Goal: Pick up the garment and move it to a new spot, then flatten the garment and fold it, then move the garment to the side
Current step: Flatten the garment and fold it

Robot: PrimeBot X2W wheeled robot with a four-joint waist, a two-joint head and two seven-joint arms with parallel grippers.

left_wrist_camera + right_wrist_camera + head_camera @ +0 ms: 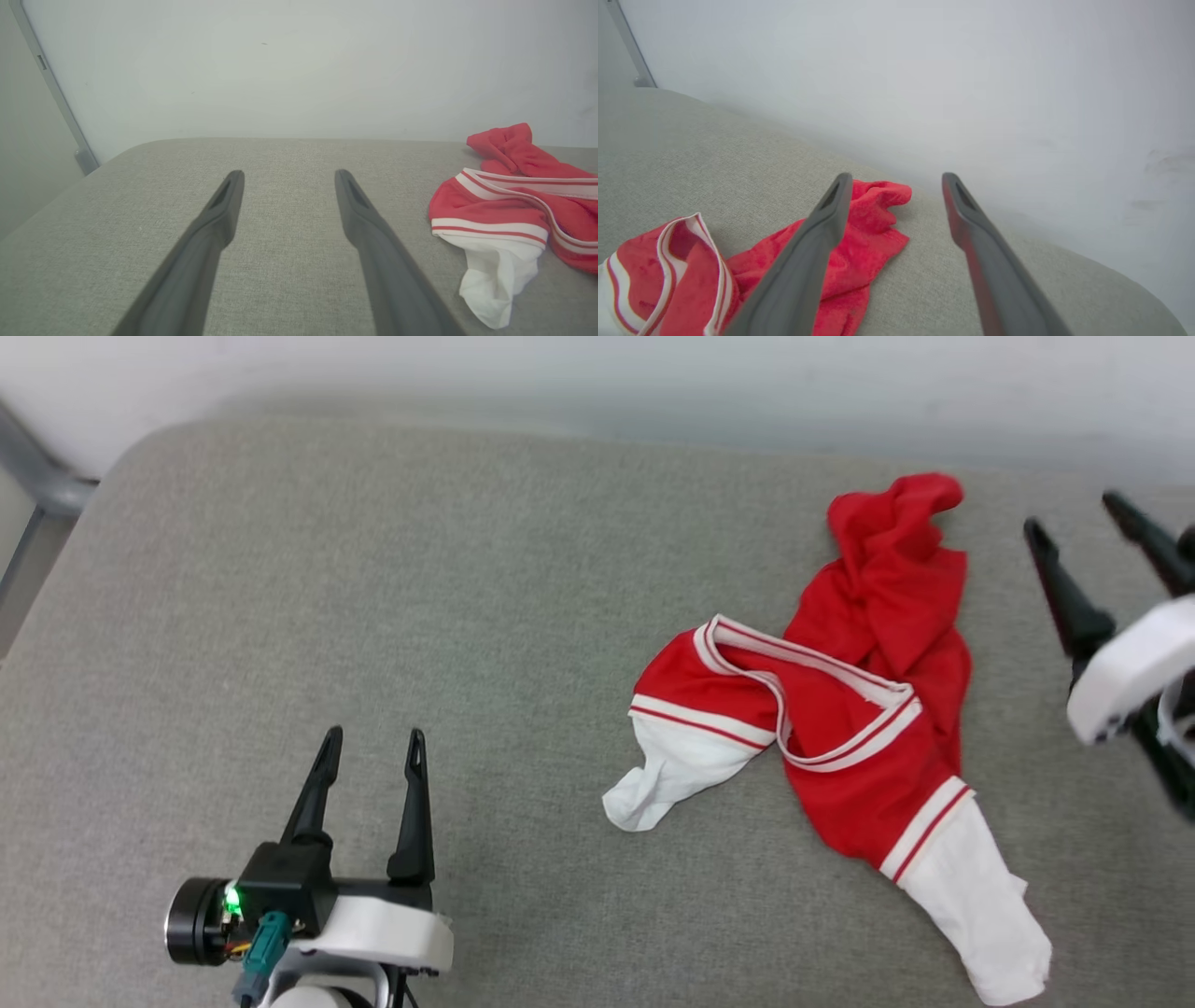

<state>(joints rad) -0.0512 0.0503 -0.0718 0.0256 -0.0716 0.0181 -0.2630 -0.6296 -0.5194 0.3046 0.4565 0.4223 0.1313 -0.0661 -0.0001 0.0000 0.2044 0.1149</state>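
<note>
Closest in the head view, the left gripper hovers over the near left part of a grey woven cushion. Its two dark fingers are spread wide with nothing between them. The cushion cloth around it is smooth.

Farther in and to the right lies the shirt, crumpled on the cushion. One white sleeve trails toward the near right edge and the other points toward the middle. The striped collar gapes upward, and the red body is bunched into a twist toward the back.

Just right of that twist the right gripper hangs above the cushion, fingers wide apart, empty and apart from the shirt.

Beyond, the cushion's rounded back edge meets a plain pale wall. At the far left corner a grey metal bar runs up beside the wall.
</note>
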